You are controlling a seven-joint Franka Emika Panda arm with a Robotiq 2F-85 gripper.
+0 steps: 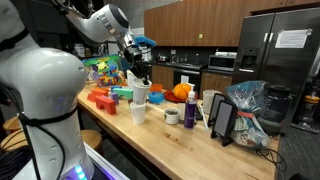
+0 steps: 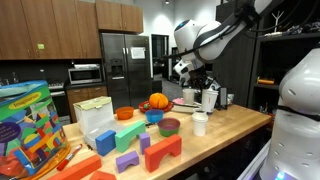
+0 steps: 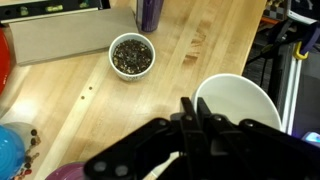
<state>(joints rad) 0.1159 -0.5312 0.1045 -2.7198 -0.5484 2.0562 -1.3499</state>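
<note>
In the wrist view my gripper (image 3: 194, 100) is shut, its two dark fingers pressed side by side with a cup's rim between the tips. The tips grip the near left rim of the white cup (image 3: 243, 108), which looks empty inside. A pale thin stick (image 3: 165, 166) shows under the gripper's body. A small white bowl of dark grains (image 3: 131, 55) sits further off on the wooden counter. In both exterior views the gripper (image 1: 138, 72) (image 2: 192, 80) holds the white cup (image 1: 142, 93) (image 2: 208, 99) up by its rim.
A purple bottle (image 3: 150, 12), a grey box (image 3: 70, 35) and a blue bowl (image 3: 12, 150) stand around. A second white cup (image 1: 138, 113), an orange pumpkin (image 1: 180, 92), a tablet on a stand (image 1: 222, 120) and coloured blocks (image 2: 160, 150) share the counter (image 1: 170, 140).
</note>
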